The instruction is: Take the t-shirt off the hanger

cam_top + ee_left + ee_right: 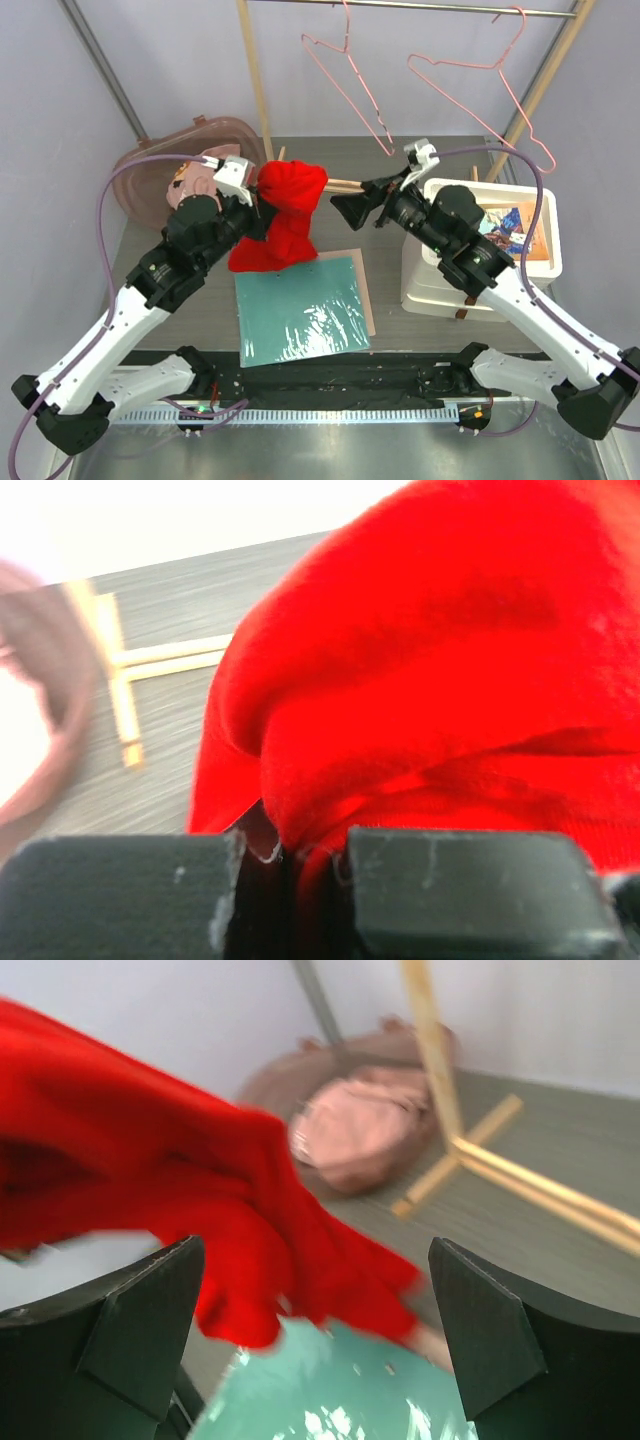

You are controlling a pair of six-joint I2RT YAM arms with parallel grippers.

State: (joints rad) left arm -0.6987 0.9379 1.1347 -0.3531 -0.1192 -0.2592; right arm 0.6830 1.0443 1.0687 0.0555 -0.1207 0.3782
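Your left gripper [255, 190] pinches the t-shirt [285, 215], so it alone carries the cloth. The right gripper [345, 208] — at 3 o'clock from it — stands wide, empty.

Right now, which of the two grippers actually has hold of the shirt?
The left gripper: its jaws are pinched shut on the red shirt. The right gripper stands wide open beside the cloth, holding nothing.

A teal sheet [300, 308] lies flat on the grey surface [385, 335]. At the far left, a translucent brown tub [150, 165] holds pink clothing [195, 180]. A white foam box [440, 290] stands on the right, with colourful printed items [505, 225] inside.
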